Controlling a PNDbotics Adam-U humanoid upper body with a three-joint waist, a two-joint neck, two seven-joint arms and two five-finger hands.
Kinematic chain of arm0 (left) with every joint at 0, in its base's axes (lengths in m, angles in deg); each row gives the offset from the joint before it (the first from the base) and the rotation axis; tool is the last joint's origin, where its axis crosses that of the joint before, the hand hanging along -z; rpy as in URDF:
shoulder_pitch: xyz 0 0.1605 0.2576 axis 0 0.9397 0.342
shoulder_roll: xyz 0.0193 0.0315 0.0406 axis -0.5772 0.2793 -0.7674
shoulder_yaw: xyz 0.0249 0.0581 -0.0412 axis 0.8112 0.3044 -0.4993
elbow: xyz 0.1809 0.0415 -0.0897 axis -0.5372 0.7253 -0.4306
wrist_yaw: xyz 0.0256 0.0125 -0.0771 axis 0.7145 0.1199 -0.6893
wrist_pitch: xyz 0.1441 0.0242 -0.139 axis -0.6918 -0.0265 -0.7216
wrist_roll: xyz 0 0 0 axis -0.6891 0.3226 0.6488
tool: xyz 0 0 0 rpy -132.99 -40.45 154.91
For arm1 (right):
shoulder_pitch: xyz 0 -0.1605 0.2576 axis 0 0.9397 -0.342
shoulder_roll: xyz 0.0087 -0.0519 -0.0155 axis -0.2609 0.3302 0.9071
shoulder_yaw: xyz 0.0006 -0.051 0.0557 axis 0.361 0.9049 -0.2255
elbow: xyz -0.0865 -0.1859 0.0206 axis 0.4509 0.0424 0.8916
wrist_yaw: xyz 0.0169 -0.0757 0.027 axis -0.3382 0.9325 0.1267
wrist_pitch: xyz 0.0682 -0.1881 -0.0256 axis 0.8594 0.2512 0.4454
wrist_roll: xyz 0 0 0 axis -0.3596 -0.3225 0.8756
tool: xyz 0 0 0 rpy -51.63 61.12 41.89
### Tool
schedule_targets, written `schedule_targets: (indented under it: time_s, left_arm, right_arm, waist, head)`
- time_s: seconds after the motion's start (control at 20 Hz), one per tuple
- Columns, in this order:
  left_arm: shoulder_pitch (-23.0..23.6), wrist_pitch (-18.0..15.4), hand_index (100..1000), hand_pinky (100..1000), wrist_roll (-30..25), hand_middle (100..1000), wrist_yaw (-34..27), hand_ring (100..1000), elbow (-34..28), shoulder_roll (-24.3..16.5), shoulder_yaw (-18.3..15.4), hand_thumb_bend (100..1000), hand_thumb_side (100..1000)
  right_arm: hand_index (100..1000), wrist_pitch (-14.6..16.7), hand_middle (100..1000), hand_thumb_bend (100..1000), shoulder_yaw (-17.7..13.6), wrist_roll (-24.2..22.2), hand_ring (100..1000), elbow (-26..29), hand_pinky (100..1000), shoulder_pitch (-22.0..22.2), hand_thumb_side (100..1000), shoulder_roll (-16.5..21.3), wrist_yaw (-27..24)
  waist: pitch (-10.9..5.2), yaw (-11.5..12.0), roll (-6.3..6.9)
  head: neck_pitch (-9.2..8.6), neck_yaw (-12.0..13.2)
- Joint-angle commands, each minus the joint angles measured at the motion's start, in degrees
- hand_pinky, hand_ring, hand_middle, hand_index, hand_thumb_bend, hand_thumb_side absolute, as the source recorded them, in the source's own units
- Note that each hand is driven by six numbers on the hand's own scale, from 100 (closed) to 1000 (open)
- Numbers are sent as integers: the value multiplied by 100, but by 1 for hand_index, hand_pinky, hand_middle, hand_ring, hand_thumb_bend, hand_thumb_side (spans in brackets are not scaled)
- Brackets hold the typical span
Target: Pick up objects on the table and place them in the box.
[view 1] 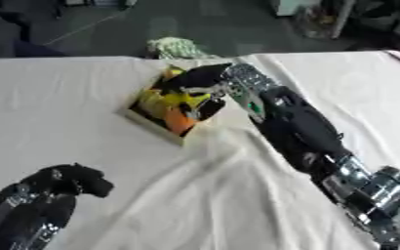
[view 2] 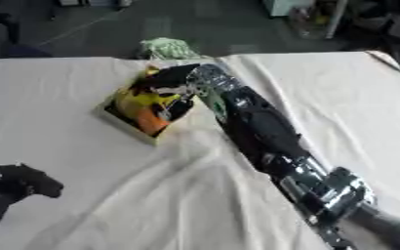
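The box [view 1: 165, 128] sat toward the far middle of the surface [view 1: 84, 97], turned cornerwise to the camera, a shallow tan tray with thin cardboard-looking walls. It already held a jumble of things in yellow, orange and black [view 1: 173, 105]; their shapes ran together and could not be told apart, though the yellow and orange parts looked smooth and glossy, like moulded plastic.

The right hand [view 1: 202, 80] was over the box's far side, reaching in from the lower right along a long black arm with silver ribbed joints and a green patch near the wrist. Its dark fingers lay against the pile, but whether they were pinching something or spread to let go could not be told.

By the look of it, the task was well along: the box looked full, and no loose object showed on the bare cloth around it. A pale green and white knitted or netted lump [view 1: 176, 47] lay just past the far edge of the surface; whether it counted as one of the task's things was unclear.

The surface wore a white cloth, soft and rumpled, with long creases fanning out from the box toward the near edge.

The left hand [view 1: 71, 180] hung still in the air at the lower left, matte black, its fingers curled under and holding nothing.
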Motion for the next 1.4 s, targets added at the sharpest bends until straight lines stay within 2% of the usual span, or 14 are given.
schedule_targets:
  time_s: [0.05,0.6,0.95,1.2,1.4]
  left_arm:
    - [-42,-4,784,737,24,610,-8,732,-123,-34,-12,100,617]
    - [-56,8,783,736,33,609,-14,730,-123,-31,-11,100,617]
    - [-51,16,783,736,41,608,-10,729,-123,-36,-13,100,617]
    - [-27,15,783,735,59,608,11,728,-123,-50,-24,100,619]
    - [6,18,783,735,89,607,45,727,-123,-77,-44,100,623]
  right_arm:
    - [1000,-41,1000,100,-36,115,1000,159,937,-106,294,165,-61]
    - [1000,-300,1000,100,5,968,1000,269,950,-102,293,160,614]
    - [1000,-444,1000,100,-45,1236,989,291,932,-102,270,197,589]
    - [1000,-578,970,100,-14,1517,933,778,883,-90,226,375,-11]
    - [962,-868,896,100,-19,1485,852,1460,808,49,200,655,-1482]
  waist:
    - [-94,4,5]
    - [-98,22,-16]
    - [-107,7,-24]
    - [-111,-37,-30]
    - [-119,-116,-57]
  head:
    - [-84,19]
    - [-115,26]
    - [-142,40]
    - [-139,75]
    - [-129,141]
